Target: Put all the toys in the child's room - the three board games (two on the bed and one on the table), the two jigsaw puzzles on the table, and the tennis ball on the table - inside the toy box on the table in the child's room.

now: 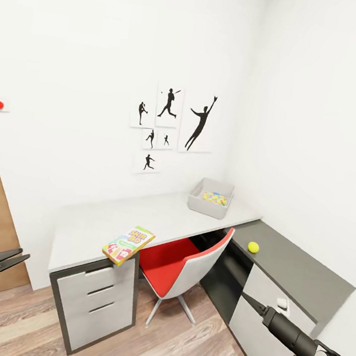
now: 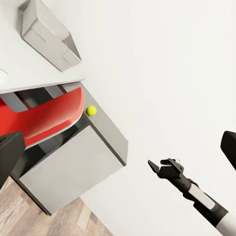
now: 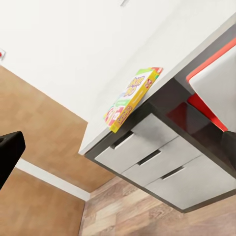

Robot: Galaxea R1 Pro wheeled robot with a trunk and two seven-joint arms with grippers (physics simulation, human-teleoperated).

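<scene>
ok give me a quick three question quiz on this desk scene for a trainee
1. True or false: the small yellow-green tennis ball lies on the dark grey cabinet top.
2. What already lies in the light grey toy box? A) bright multicoloured pieces B) a book C) nothing
3. Fill in: the green, yellow and red Skip-Bo box overhangs the white desk's ____ edge.

Key: 1 true; 2 A; 3 front

The head camera looked down from afar over the whole table (image 1: 138,218). Both wrist cameras viewed it closer and tilted, sharing its red chair (image 2: 49,118).
</scene>
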